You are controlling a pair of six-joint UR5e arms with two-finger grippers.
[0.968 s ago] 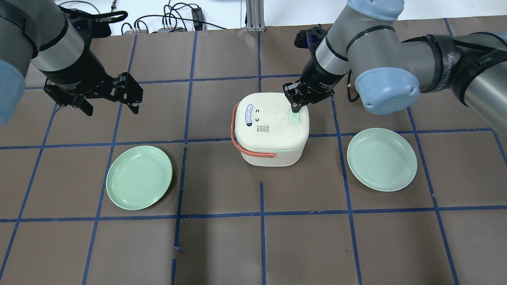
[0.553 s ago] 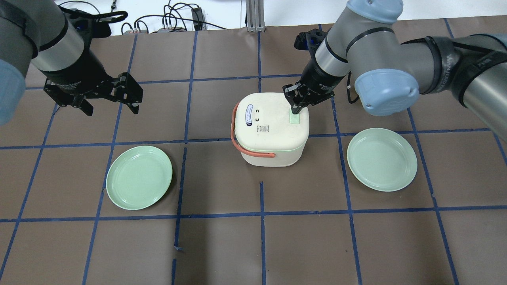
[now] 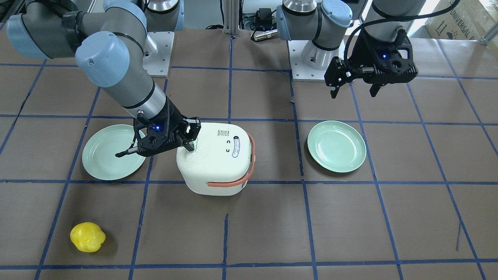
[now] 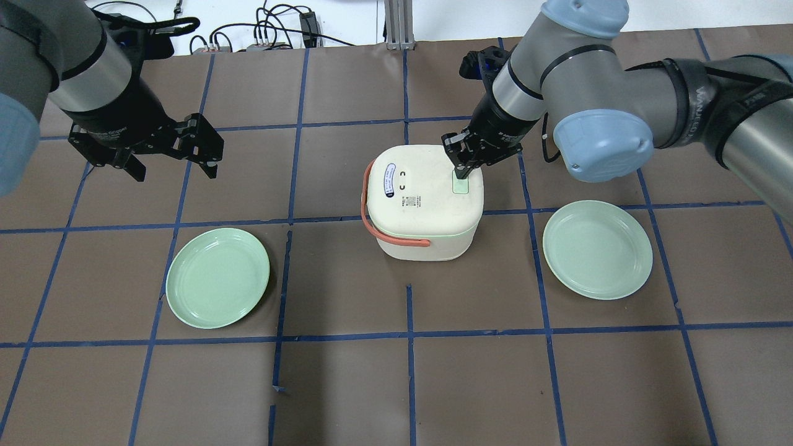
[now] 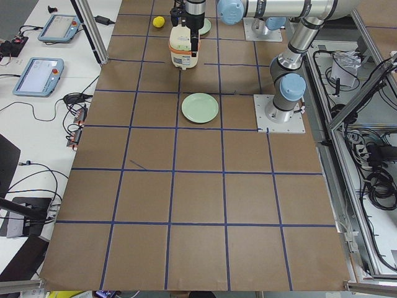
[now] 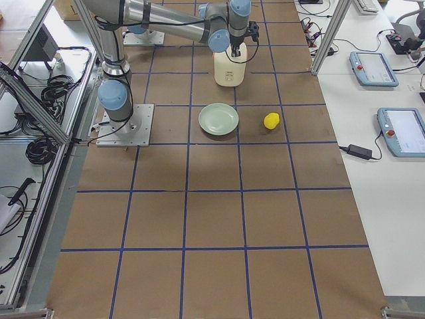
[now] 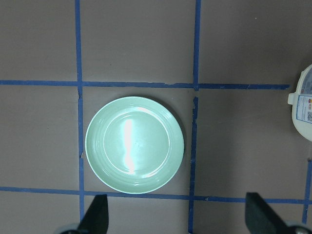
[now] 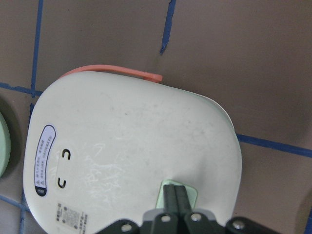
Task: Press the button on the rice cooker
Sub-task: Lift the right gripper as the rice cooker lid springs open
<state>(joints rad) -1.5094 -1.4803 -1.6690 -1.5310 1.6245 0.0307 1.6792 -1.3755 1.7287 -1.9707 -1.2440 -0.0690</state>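
Where the right gripper [image 8: 175, 190] points, the button [image 8: 191, 196] is half hidden.

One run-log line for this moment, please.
phase: pressing | right gripper: shut, tips on green button atop rice cooker | left gripper: open, empty, hovering over table

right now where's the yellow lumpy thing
In the front-facing view the yellow object sits lower left, on the robot's right side, alone in a grid square past the green plate there, toward the operators' edge.
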